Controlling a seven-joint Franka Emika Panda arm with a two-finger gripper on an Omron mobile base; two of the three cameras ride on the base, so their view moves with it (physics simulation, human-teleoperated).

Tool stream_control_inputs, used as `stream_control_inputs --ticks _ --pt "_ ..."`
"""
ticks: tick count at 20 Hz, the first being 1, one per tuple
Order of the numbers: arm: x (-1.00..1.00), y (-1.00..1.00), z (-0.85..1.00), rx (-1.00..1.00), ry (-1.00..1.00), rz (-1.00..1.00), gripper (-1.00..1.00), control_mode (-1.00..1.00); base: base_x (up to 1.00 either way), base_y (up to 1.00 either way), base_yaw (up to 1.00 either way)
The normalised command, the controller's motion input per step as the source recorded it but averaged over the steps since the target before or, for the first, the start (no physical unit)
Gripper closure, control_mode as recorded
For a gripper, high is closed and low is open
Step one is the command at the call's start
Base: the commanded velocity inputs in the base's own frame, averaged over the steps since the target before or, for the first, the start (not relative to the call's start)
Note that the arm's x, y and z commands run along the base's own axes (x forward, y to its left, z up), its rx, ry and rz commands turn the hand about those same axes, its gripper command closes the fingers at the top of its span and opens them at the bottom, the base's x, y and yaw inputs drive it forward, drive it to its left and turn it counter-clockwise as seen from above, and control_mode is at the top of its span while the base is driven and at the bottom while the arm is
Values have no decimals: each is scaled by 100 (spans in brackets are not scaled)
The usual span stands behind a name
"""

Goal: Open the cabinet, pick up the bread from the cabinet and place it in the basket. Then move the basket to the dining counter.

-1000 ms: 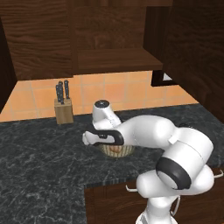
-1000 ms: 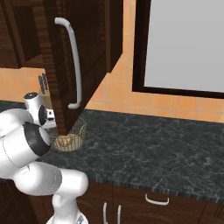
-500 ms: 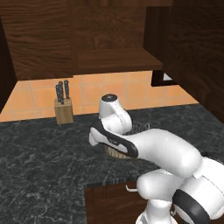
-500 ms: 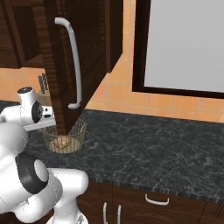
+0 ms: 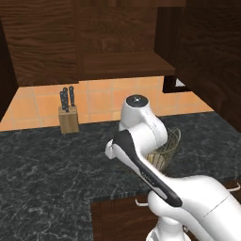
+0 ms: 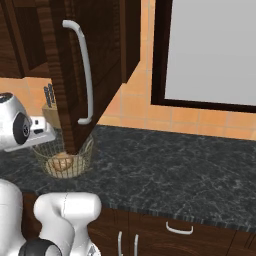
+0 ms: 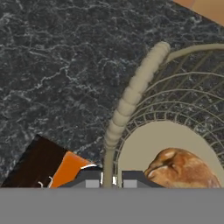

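Observation:
The tan wire basket (image 7: 131, 94) hangs above the black marbled counter (image 6: 165, 170). Its rim wire runs between the two dark fingertips of my gripper (image 7: 111, 177), which is shut on it. The golden-brown bread (image 7: 181, 168) lies on the basket's pale base. In the right base view the basket (image 6: 67, 160) with the bread (image 6: 61, 163) hangs under the open cabinet door (image 6: 102, 60), and my gripper (image 6: 46, 144) is at its left rim. My arm hides most of the basket (image 5: 170, 143) in the left base view. The cabinet (image 5: 124, 63) is open. The dining counter is out of view.
A knife block (image 5: 69, 117) stands against the tiled wall at the back left. The open door's long silver handle (image 6: 85, 70) hangs just above the basket. A framed pale panel (image 6: 210, 50) sits on the wall to the right, and low drawers (image 6: 177, 229) lie under the counter.
My arm has swung, with the hand rising and turning toward the robot. The basket has been lifted and carried toward the robot along with the gripper. The knife block and cabinet have stayed put.

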Motion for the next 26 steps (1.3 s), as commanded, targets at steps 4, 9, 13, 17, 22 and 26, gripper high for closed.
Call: stream_control_inputs --ticks 4,9,13,17,22,26 --pt "-42 -29 79 -8 -2 3 100 -100 0 0 0" --pt "-13 -31 32 -8 2 0 100 -100 0 0 0" --pt "0 -4 0 -1 6 0 100 -100 0 0 0" --pt "0 0 0 0 0 0 100 -100 0 0 0" --pt "0 0 0 0 0 0 100 -100 0 0 0" --pt "-10 0 0 0 0 0 100 100 -57 -1 0"
